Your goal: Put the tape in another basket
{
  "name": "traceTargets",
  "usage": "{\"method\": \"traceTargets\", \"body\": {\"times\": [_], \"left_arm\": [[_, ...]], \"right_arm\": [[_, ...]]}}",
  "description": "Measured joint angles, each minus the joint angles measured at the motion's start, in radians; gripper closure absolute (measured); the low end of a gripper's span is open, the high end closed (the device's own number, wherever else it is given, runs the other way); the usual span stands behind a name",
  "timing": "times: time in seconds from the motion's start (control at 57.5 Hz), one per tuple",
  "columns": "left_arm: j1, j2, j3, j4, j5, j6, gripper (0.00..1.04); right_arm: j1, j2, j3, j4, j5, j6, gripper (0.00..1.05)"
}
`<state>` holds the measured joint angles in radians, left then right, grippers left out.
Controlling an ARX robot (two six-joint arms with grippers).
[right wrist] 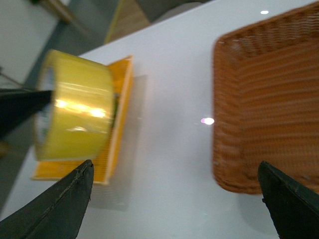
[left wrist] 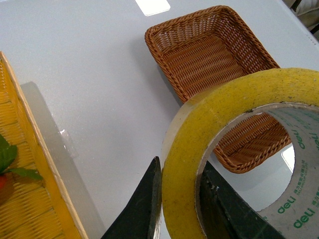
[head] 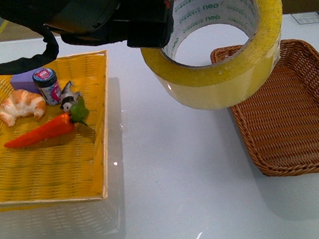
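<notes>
- The tape (head: 219, 89) hangs aloft just beside the basket's (head: 314, 113) left rim. It is probably light, stiff and slick-skinned.
- Left gripper (left wrist: 180, 164) clamps the roll's wall, one finger inside the core and one outside, which looks a sound hold.
- Right gripper (right wrist: 174, 167) gapes wide, holding nothing.

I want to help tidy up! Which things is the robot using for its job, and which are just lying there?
For the job: tape, held in the left tool; brown basket.

Just lying about: yellow tray with croissant, carrot, small jar, purple block.
</notes>
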<state>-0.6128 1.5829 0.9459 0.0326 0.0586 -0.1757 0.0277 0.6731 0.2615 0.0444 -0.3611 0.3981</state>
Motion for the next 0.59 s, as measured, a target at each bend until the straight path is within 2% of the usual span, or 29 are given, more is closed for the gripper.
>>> {"method": "traceTargets", "body": {"times": [0.104, 0.261, 0.4, 0.592], "left_arm": [[0.0, 0.0, 0.0, -0.002, -0.001, 0.002, 0.9], [0.0, 0.0, 0.0, -0.008, 0.002, 0.002, 0.9], [0.0, 0.0, 0.0, -0.014, 0.006, 0.002, 0.9], [0.0, 0.0, 0.0, -0.014, 0.018, 0.002, 0.9]], "right_arm": [[0.053, 0.109, -0.001, 0.182, -0.06, 0.07, 0.09], [0.164, 0.27, -0.008, 0.414, -0.097, 0.143, 0.09], [0.217, 0.37, -0.006, 0.521, -0.13, 0.168, 0.09], [0.232, 0.466, 0.005, 0.592, -0.139, 0.19, 0.09]]}}
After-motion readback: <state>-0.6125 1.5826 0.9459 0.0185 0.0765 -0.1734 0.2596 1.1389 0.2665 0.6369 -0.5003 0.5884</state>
